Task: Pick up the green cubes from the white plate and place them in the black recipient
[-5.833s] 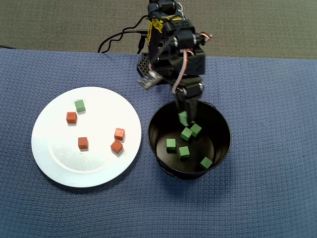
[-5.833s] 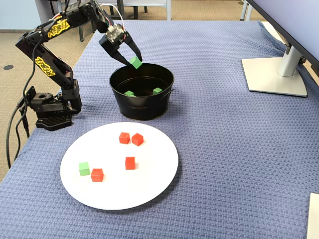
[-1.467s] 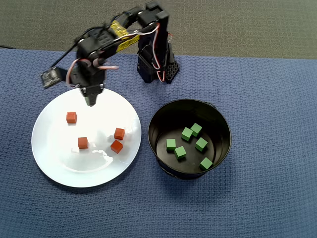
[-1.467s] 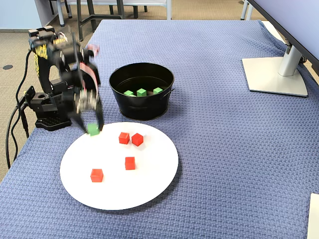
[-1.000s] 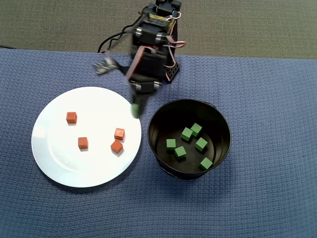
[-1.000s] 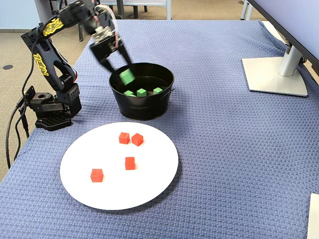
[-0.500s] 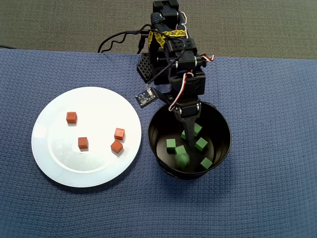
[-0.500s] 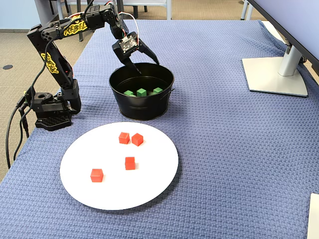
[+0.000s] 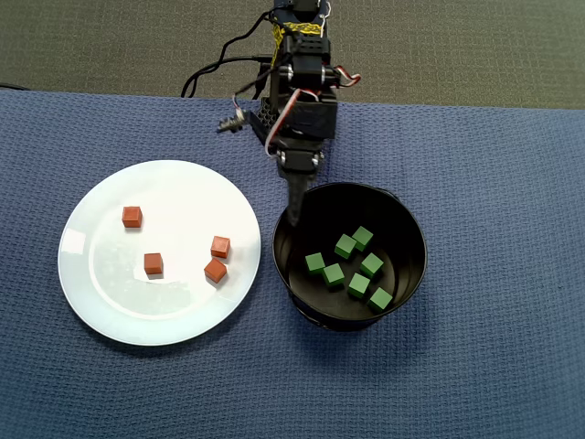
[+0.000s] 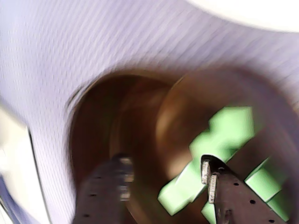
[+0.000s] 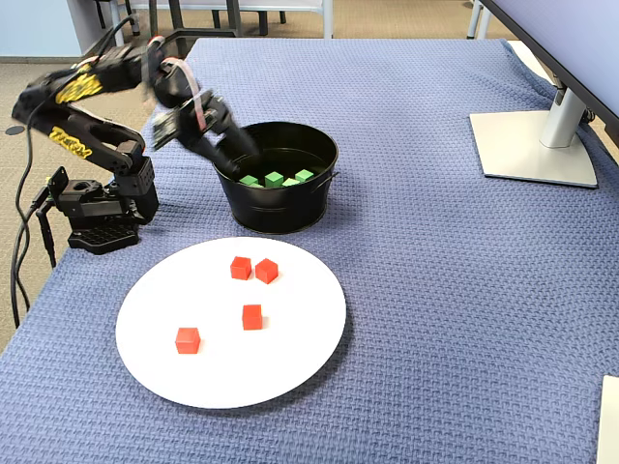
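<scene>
Several green cubes (image 9: 345,245) lie on the floor of the black recipient (image 9: 413,229), right of the white plate (image 9: 101,274). No green cube is on the plate; only red-orange cubes (image 9: 153,263) lie there. My gripper (image 9: 294,217) reaches over the pot's upper-left rim in the overhead view, tips just inside. In the wrist view my gripper (image 10: 163,170) is open and empty, its fingers (image 10: 216,186) apart above the pot's inside, with blurred green cubes (image 10: 226,133) below on the right. The fixed view shows my gripper (image 11: 235,155) at the pot's (image 11: 290,217) left rim.
The arm's base (image 11: 97,208) stands behind the pot at the cloth's edge, with cables (image 9: 215,69) trailing off it. A monitor stand (image 11: 532,145) sits at the far right of the blue cloth. The plate (image 11: 290,367) lies close in front of the pot.
</scene>
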Controlling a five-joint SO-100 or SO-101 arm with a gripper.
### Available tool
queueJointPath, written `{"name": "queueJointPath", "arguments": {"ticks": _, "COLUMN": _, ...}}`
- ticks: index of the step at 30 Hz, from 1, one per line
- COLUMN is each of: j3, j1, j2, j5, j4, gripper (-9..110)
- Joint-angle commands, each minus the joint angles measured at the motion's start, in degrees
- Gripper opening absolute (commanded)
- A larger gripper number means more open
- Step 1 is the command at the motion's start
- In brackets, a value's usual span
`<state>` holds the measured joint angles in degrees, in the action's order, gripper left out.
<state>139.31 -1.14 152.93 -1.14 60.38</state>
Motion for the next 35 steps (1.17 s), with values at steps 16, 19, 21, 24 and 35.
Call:
{"name": "queueJointPath", "arguments": {"ticks": 16, "j3": 29.00, "j1": -9.32, "j2": 20.48, "j5": -1.41, "j4": -10.37, "gripper": 0}}
{"name": "queueJointPath", "arguments": {"ticks": 19, "j3": 29.44, "j1": -9.49, "j2": 20.48, "j5": -0.97, "j4": -11.69, "gripper": 0}}
{"name": "queueJointPath", "arguments": {"ticks": 21, "j3": 26.72, "j1": -9.67, "j2": 19.69, "j5": -0.97, "j4": -11.07, "gripper": 0}}
{"name": "queueJointPath", "arguments": {"ticks": 24, "j3": 21.18, "j1": -10.46, "j2": 19.25, "j5": -0.79, "j4": -6.59, "gripper": 0}}
{"name": "queueJointPath", "arguments": {"ticks": 35, "j3": 27.51, "j1": -10.46, "j2": 20.21, "j5": -4.66, "j4": -2.20, "gripper": 0}}
